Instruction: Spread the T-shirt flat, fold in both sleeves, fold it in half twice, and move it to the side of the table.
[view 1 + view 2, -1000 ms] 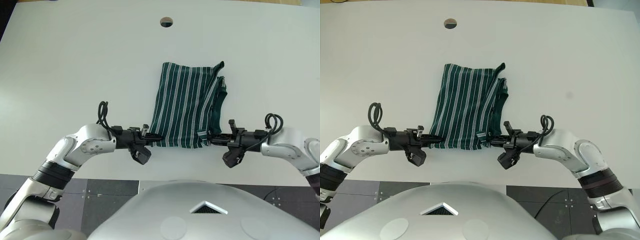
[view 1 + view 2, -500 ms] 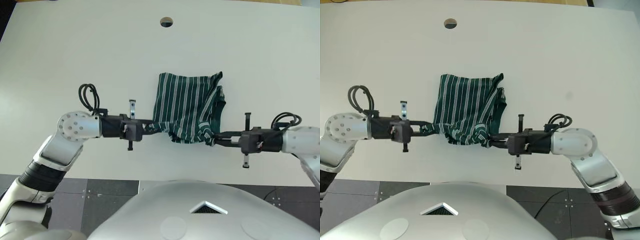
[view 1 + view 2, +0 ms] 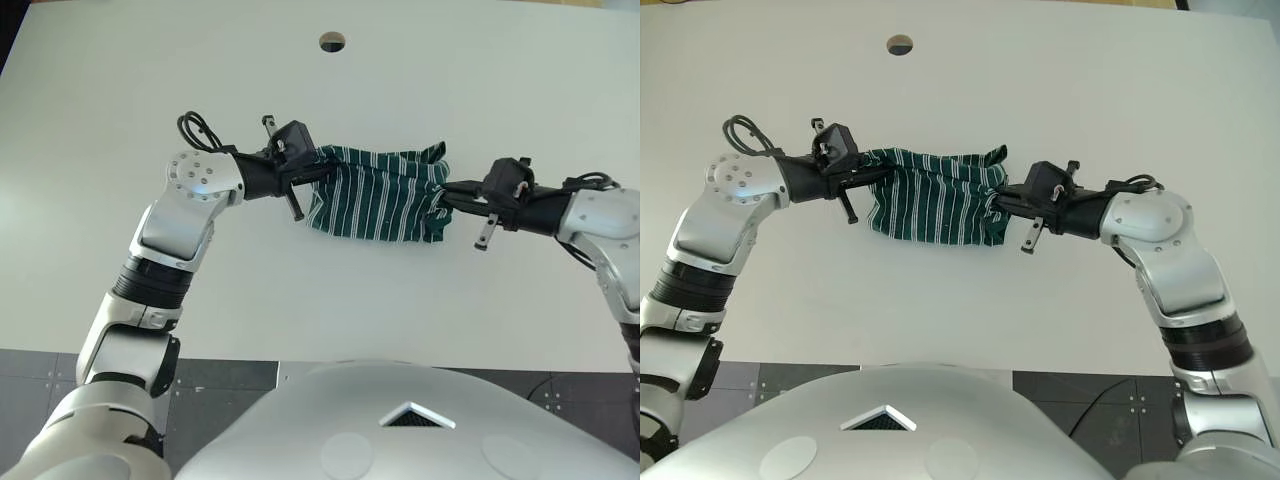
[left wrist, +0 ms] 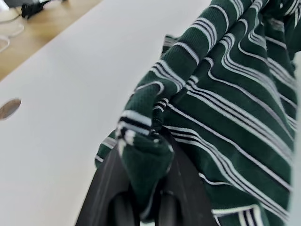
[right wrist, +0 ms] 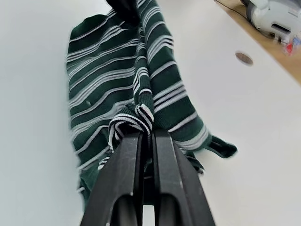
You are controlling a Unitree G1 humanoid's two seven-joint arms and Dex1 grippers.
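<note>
A dark green T-shirt (image 3: pixel 375 195) with thin white stripes lies folded over into a short band on the white table (image 3: pixel 320 290). My left gripper (image 3: pixel 318 172) is shut on the T-shirt's left corner, where the cloth bunches between the fingers (image 4: pixel 113 183). At the right corner my right gripper (image 3: pixel 447 192) is shut on a pinch of striped hem (image 5: pixel 134 117). Both held corners sit over the shirt's far edge, and a dark sleeve tip (image 3: pixel 436 152) pokes out there.
A small round hole (image 3: pixel 332 42) sits in the tabletop far beyond the shirt. Bare white surface runs to both sides and toward the near edge (image 3: pixel 300 355). In the wrist views a wooden surface (image 4: pixel 47 23) with some clutter lies past the table.
Both grippers have carried the shirt's near corners up and away from me, over to its far edge, folding the shirt in half. The arms now reach farther across the table.
</note>
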